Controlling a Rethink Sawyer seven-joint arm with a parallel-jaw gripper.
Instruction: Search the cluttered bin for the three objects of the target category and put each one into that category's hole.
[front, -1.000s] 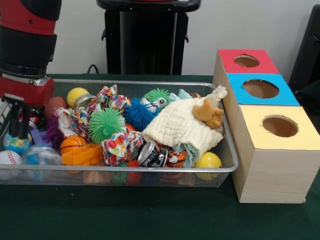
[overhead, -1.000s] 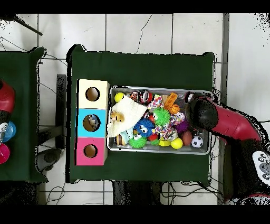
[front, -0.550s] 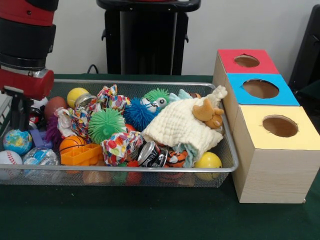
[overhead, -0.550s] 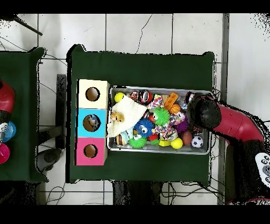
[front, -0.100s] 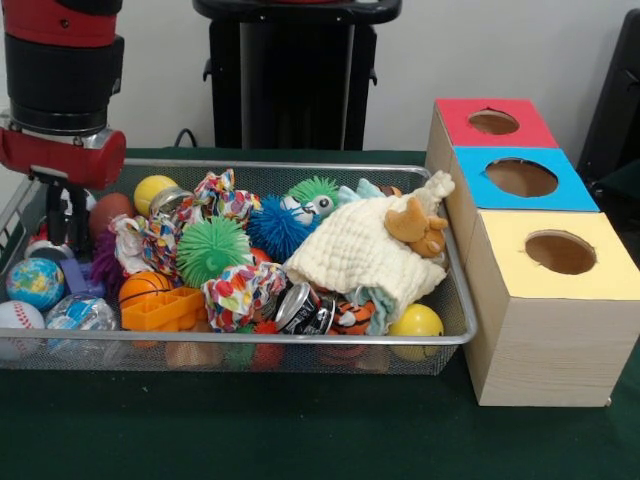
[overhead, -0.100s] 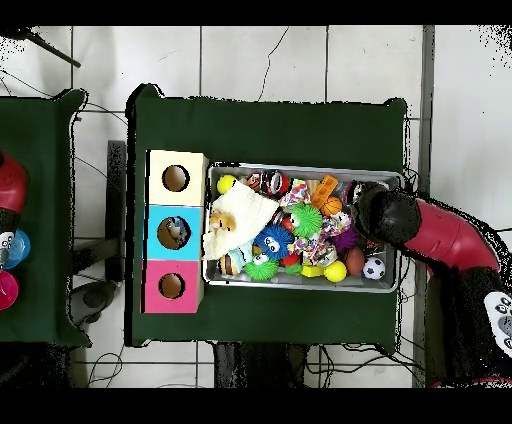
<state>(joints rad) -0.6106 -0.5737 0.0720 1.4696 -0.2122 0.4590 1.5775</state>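
The wire mesh bin (front, -0.100s: 300, 166) holds several toys. At its left end lie a globe ball (front, -0.100s: 35, 283), a baseball (front, -0.100s: 18, 318), a basketball (front, -0.100s: 145, 287) and a brown ball (front, -0.100s: 110, 210). My gripper (front, -0.100s: 66, 245) hangs over that left end, just behind the globe ball, open with nothing between its fingers. The wooden box at the right has a red hole (front, -0.100s: 493, 122), a blue hole (front, -0.100s: 521, 177) and a yellow hole (front, -0.100s: 560, 252). In the overhead view the arm's head (overhead, -0.100s: 385, 215) covers the gripper at the bin's right end.
A green spiky ball (front, -0.100s: 210, 250), a blue spiky ball (front, -0.100s: 275, 228), two yellow balls (front, -0.100s: 155, 190) (front, -0.100s: 417, 322), crushed cans (front, -0.100s: 305, 308), an orange plastic piece (front, -0.100s: 165, 310) and a cream cloth (front, -0.100s: 365, 250) under a brown plush (front, -0.100s: 418, 228) fill the bin. A soccer ball (overhead, -0.100s: 374, 267) lies beside the arm.
In the front view my gripper has risen from around the globe ball and shifted right. The globe ball stays in the bin. Nothing was taken hold of.
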